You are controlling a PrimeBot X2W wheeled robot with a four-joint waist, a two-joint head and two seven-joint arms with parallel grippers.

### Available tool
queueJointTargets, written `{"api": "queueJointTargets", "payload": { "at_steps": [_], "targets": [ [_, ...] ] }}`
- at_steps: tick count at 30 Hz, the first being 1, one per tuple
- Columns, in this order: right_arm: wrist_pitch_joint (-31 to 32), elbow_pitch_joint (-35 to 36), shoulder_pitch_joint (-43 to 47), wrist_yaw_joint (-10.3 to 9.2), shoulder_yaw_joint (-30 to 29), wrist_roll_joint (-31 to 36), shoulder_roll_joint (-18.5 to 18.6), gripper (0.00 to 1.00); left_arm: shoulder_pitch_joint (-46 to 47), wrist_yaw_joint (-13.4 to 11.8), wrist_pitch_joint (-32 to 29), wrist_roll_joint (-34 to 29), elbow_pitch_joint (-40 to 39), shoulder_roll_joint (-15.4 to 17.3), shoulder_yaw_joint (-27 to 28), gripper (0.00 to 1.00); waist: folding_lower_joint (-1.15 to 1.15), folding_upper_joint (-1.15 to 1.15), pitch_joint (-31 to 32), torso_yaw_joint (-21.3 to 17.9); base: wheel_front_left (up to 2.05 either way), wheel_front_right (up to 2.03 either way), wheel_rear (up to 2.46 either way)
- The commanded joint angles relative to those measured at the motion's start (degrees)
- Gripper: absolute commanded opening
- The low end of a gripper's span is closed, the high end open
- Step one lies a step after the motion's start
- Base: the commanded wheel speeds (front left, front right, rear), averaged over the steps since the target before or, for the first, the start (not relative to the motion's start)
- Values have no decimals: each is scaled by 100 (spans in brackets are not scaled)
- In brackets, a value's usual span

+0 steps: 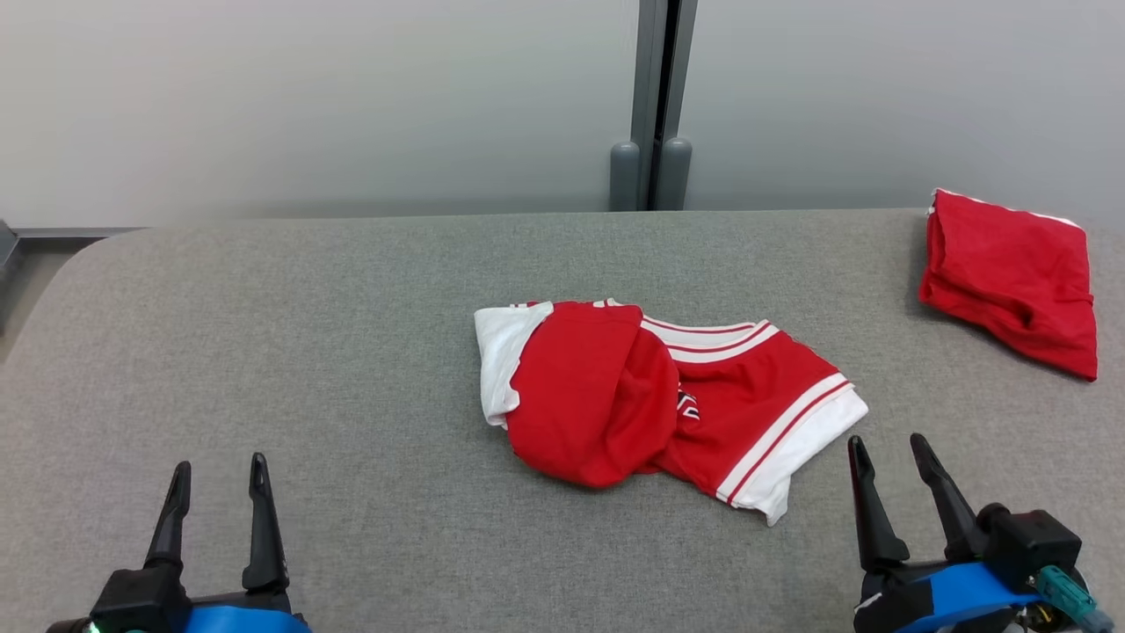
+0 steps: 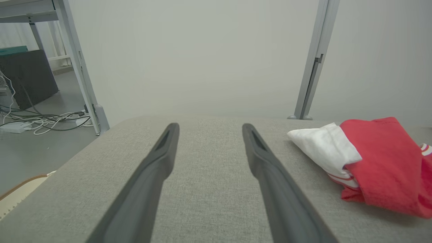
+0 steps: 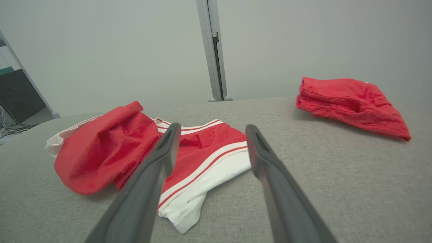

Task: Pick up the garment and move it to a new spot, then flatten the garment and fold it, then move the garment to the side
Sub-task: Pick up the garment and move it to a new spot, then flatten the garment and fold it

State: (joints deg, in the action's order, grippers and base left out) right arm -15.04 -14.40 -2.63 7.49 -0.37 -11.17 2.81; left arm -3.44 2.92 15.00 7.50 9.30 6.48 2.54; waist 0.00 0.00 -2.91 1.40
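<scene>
A crumpled red garment with white bands and stripes (image 1: 650, 396) lies bunched in the middle of the grey table (image 1: 352, 352). The left wrist view has it at the right (image 2: 378, 162), and it sits left of centre in the right wrist view (image 3: 141, 148). My left gripper (image 1: 220, 475) stands open at the lower left, well apart from the garment, with nothing between its fingers (image 2: 209, 130). My right gripper (image 1: 888, 448) is open at the lower right, just right of the garment's white hem (image 3: 211, 128).
A second red garment (image 1: 1011, 277) lies folded at the table's far right (image 3: 351, 103). A grey post (image 1: 655, 105) stands against the pale wall behind the table. Off the table's left end are a metal frame leg and cables on the floor (image 2: 44, 119).
</scene>
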Motion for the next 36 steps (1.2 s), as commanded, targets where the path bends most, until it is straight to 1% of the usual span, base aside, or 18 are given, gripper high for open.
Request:
{"api": "queueJointTargets", "payload": {
  "at_steps": [1,7,15,32,36],
  "targets": [
    [-21,-42,133,1,-29,-34,17,100,-61,52,25,-51,25,-52,81,100,0,0,29,17,0,0,0],
    [-21,-115,297,1,10,-29,17,100,-113,196,25,-168,128,-200,260,100,0,0,124,46,0,0,0],
    [-21,-195,275,1,58,-16,16,100,-52,305,25,-294,195,-269,378,100,0,0,139,47,0,0,0],
    [-21,-247,221,1,115,-7,16,100,-5,402,25,-397,240,-342,509,100,0,0,142,15,0,0,0],
    [-21,-253,212,1,124,-15,16,100,25,412,25,-413,256,-350,461,100,0,0,151,-9,0,0,0]
  ]
}}
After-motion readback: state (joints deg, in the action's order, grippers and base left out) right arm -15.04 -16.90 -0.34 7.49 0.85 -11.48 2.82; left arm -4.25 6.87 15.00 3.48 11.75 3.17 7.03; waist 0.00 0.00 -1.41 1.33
